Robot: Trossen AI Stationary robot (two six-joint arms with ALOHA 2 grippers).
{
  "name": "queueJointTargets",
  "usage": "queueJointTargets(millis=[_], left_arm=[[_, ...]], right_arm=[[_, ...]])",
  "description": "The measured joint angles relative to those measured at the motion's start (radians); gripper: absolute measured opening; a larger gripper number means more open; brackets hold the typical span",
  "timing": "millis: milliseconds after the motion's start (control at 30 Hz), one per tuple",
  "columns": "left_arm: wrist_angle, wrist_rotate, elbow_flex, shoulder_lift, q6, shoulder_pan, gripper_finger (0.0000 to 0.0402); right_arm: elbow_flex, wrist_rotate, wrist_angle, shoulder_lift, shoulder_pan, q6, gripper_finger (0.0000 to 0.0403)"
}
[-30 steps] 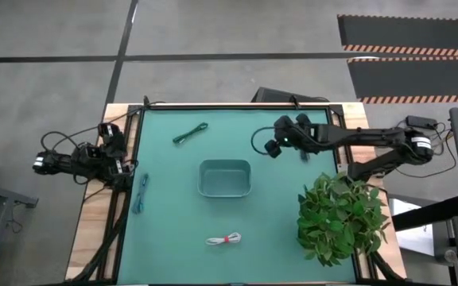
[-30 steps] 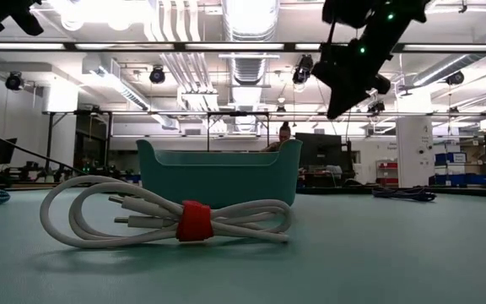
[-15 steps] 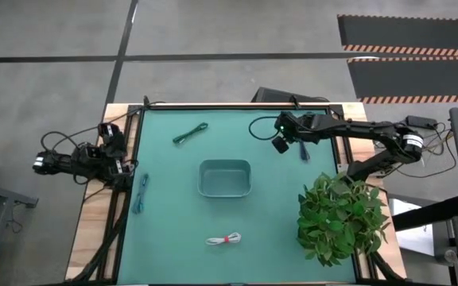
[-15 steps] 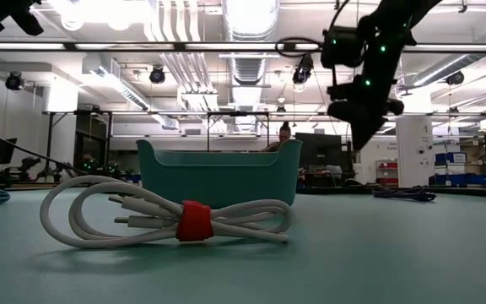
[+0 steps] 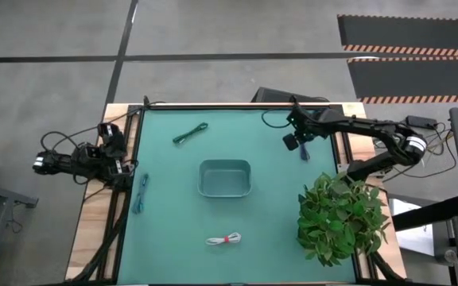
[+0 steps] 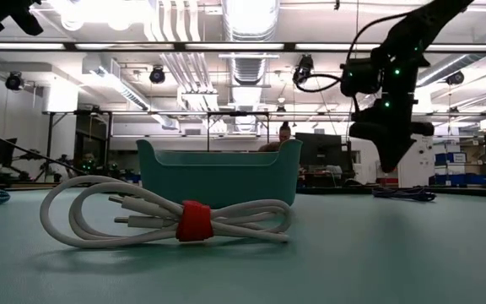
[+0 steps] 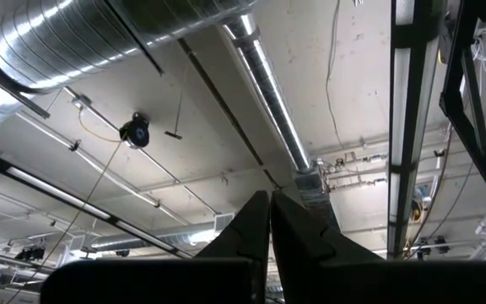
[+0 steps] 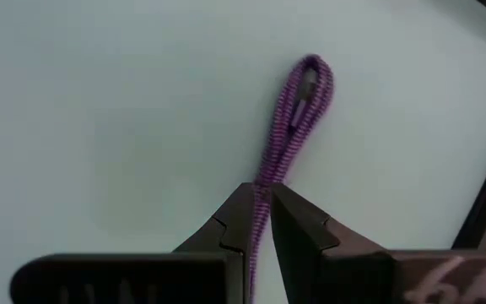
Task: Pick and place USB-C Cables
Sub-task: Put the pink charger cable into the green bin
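Your right gripper (image 8: 258, 221) has swung away from the tray (image 5: 225, 178) toward the table's far right edge. It now hangs nearly closed, holding nothing, over the purple-blue cable (image 8: 294, 122) lying just ahead of its tips. Open before descending.

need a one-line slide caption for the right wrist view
Right claw, shut, poised over the purple braided USB-C cable lying on the teal table mat.

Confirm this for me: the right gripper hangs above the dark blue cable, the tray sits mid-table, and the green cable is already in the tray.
Not quite: the green cable is not in the tray; the high view shows it lying on the mat beyond the tray, toward the far left corner. The rest stands: right gripper above the dark blue cable.
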Motion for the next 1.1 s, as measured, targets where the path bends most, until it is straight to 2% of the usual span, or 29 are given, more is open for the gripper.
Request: queueJointTargets(millis=[333,633,1100], left_arm=[[0.003,0.0,0.0,0.0,0.0,0.0,0.0001],[0.004,0.0,0.0,0.0,0.0,0.0,0.0001],[0.004,0.0,0.0,0.0,0.0,0.0,0.0001]], right_arm=[[-0.038,-0.042,0.03,0.0,-0.099,-0.027,0.0034],[-0.039,-0.045,0.091,0.0,-0.117,-0.014,0.0043],[-0.039,-0.045,0.093,0.0,-0.117,0.024,0.0197]])
